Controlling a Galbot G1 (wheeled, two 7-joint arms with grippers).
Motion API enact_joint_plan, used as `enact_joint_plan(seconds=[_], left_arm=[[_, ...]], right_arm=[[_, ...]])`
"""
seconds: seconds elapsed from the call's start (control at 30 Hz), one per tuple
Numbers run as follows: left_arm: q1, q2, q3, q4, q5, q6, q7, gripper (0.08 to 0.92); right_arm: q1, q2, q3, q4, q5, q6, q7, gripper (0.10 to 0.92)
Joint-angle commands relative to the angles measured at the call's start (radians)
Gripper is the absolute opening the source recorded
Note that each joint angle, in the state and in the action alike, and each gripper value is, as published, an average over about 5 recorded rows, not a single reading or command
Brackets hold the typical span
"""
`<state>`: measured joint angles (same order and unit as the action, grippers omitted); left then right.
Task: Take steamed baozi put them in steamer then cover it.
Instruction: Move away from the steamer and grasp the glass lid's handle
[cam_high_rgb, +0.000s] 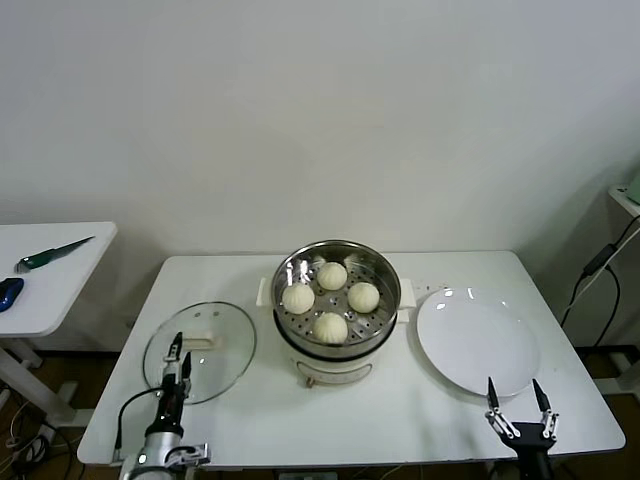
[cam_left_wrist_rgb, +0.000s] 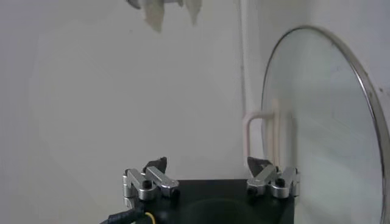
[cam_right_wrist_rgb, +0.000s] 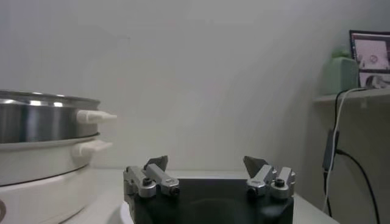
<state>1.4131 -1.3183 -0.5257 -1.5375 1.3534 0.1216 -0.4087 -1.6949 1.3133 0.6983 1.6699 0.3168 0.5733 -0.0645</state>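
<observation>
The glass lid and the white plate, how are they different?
The glass lid is see-through with a metal rim and a white handle; the white plate is solid white with no handle. The lid lies on the table to the left of the steamer, near the left gripper; the plate lies to the steamer's right, near the right gripper. Both are round, flat on the table and hold nothing.

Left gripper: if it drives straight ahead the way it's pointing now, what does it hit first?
Probably the round glass lid with the steel rim, lying flat on the white table. The open left gripper already sits at its near edge in the head view; height above it is unclear.
</observation>
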Motion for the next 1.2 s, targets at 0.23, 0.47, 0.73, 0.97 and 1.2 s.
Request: enact_joint_plan(seconds=[0.23,0.47,0.73,0.97,1.2], left_arm=[[-0.134,-0.002,0.058,0.118,0.018,0.021,0.028,0.823],[-0.189,0.003,0.059,0.190,0.018,0.030,0.033,0.823],[-0.222,0.015,0.055,0.214,0.007,0.047,0.036,0.781],[-0.231,0.018,0.047,0.242,0.017,0.050,0.054,0.586],[-0.215,0.014,0.031,0.259,0.022,0.051,0.055,0.378]], right_arm=[[-0.032,0.010,0.032,0.031,-0.006,0.006,0.003,0.823],[-0.032,0.016,0.033,0.036,-0.012,0.003,0.002,0.823],[-0.032,0.020,0.030,0.034,-0.014,0.005,0.001,0.823],[-0.033,0.025,0.028,0.028,-0.012,0.009,0.003,0.823],[-0.032,0.031,0.023,0.030,-0.013,0.008,0.002,0.823]])
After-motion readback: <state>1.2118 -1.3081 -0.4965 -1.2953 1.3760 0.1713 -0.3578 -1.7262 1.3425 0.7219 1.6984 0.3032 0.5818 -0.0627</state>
